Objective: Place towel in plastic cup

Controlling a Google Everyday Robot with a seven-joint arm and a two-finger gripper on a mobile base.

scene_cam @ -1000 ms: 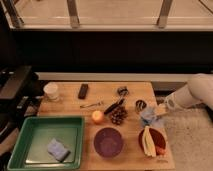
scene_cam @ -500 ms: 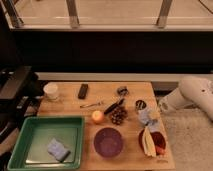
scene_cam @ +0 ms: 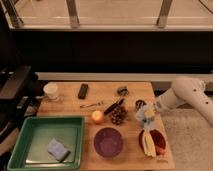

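Hovering at about three o'clock on the wooden table, the white arm's gripper may be wide or closed on the towel, I cannot tell which, so I can't judge whether the grasp step is in hand or still to come. Next the towel must travel to the white plastic cup at ten o'clock, well apart across the board.

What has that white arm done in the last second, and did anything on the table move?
The arm moved a little to the left and shifted lower, its claw keeping to the table's right side. The green tray, purple bowl, orange and white cup stayed put.
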